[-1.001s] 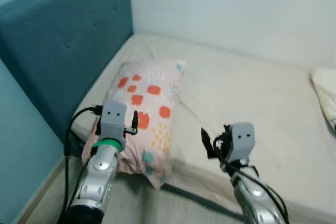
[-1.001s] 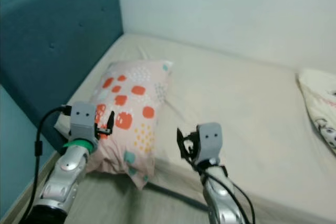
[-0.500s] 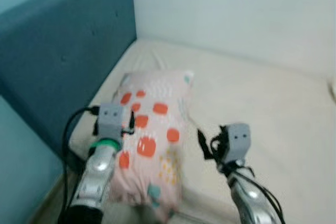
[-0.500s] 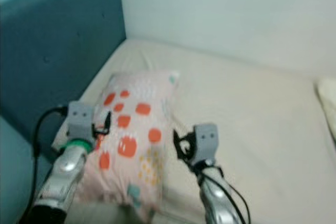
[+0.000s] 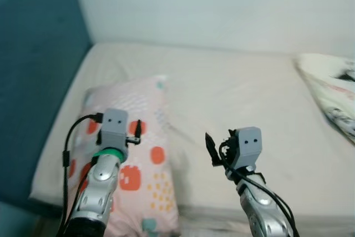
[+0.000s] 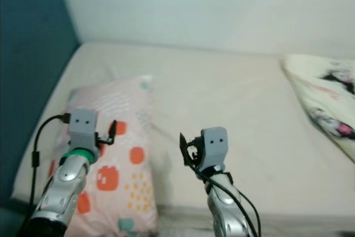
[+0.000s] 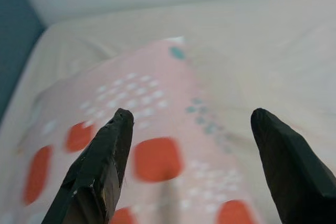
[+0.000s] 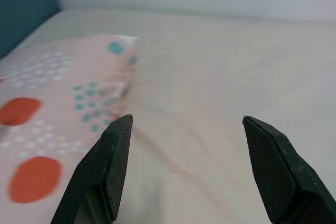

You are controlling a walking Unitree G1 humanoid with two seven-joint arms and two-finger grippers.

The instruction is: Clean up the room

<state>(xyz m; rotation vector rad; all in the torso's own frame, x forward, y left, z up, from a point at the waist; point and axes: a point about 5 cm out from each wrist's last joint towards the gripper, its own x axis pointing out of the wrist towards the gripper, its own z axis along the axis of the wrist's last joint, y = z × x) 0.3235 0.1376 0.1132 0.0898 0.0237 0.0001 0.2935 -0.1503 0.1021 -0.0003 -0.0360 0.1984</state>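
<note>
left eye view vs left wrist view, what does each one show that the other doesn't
Left eye view alone: the right gripper held open over the mattress, and a cream patterned blanket at the bed's right edge. Left wrist view alone: a close look between the left gripper fingers, spread open above the pillow. Both: the pink pillow with orange spots, the beige mattress, the teal headboard and the white wall.

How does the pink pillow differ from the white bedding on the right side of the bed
The pillow is pink with orange and teal spots; the bedding is cream white with dark and pink marks. The pillow lies at the bed's left end by the blue headboard, under the left gripper; the bedding lies at the far right edge, away from both grippers. The pillow shows nearly whole, the bedding only in part. Both rest on the beige mattress.
</note>
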